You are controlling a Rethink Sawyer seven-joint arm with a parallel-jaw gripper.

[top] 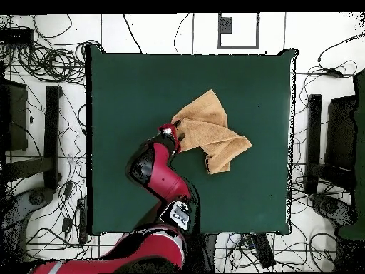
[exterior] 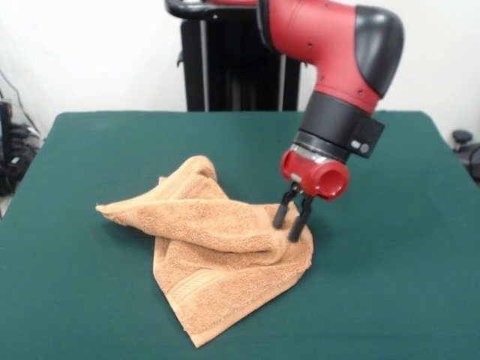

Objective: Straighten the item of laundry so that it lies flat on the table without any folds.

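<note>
1. Towel [exterior: 221, 251] lies crumpled and folded near the middle of the counter [exterior: 390, 285].
2. End effector [exterior: 292, 219] is at the towel's edge, fingers [exterior: 282, 212] wide apart.

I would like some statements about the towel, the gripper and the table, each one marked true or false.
1. The towel lies flat with no folds. False: it is crumpled and folded over itself.
2. The gripper is at the towel's edge, its fingers wide apart on a raised fold. True.
3. The table is covered in green cloth. True.
4. The towel hangs over the table's edge. False: it lies wholly on the table.
</note>
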